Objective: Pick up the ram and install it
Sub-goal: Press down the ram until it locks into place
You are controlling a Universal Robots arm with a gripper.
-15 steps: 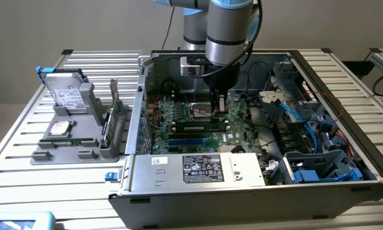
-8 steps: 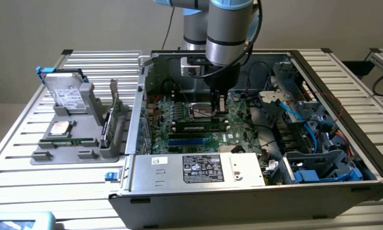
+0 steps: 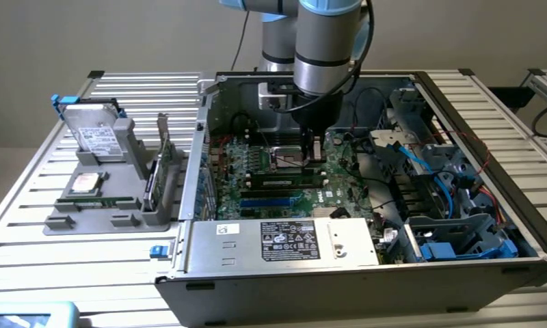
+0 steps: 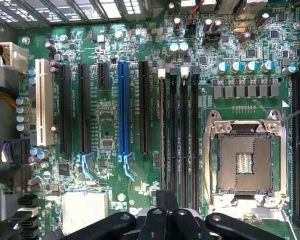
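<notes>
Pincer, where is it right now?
Exterior view: the pincer hangs inside the open computer case, just above the motherboard, beside the CPU socket.

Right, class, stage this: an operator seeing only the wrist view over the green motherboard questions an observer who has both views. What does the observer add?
Operator: What stands outside the dark metal computer case?
Observer: A grey plastic holder on the exterior view's left, carrying a boxy silver hard drive.
Operator: How does the black gripper hang?
Observer: Low inside the open case, on a grey-and-blue arm reaching straight down.
Operator: And the ram?
Observer: A long green stick with a pale label, apparently the ram, stands side-on in the black slots close by the gripper.
</notes>
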